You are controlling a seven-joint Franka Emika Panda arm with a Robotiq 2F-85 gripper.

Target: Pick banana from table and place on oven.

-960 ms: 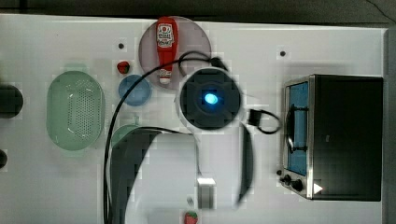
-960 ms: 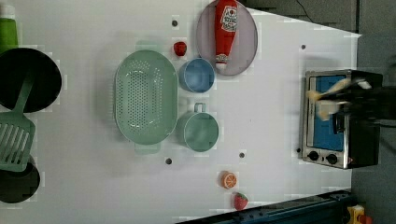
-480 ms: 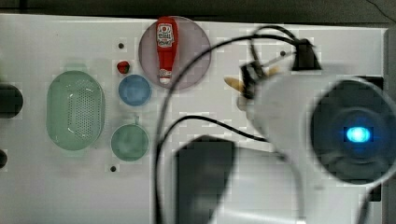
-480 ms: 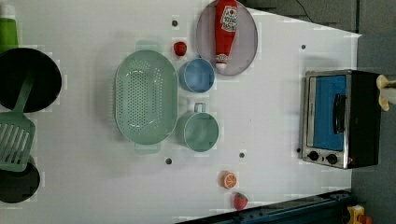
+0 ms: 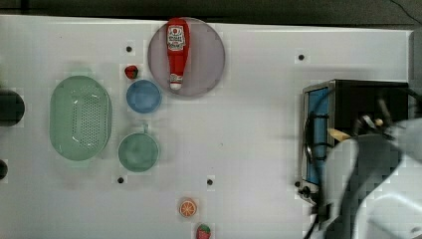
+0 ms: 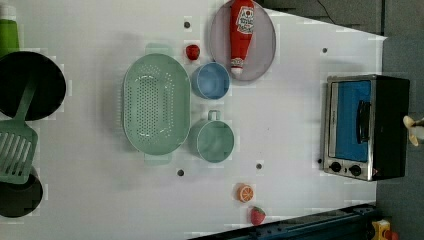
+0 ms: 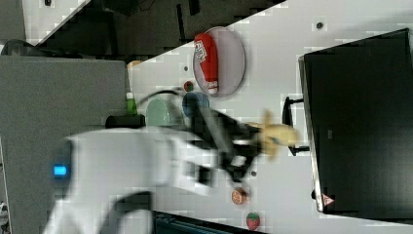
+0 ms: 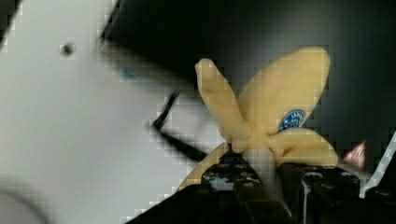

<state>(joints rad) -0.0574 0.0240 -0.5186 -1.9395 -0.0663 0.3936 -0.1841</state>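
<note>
The pale yellow banana, its peel strips splayed, is held off the white table with my gripper shut on its stem. In the right view the banana hangs beside the oven's handle, just short of the black oven, with the gripper behind it. From above, a strip of the banana shows over the oven, where my arm covers the lower part. The left view has the banana at the far side of the oven.
A ketchup bottle lies on a purple plate. Also on the table are a green colander, a blue bowl, a green cup, an orange slice and two strawberries. A black pan and a spatula sit at the left view's left.
My arm has swung across the top view toward its right, carrying the banana from above the table to the oven. The things on the table have not moved.
</note>
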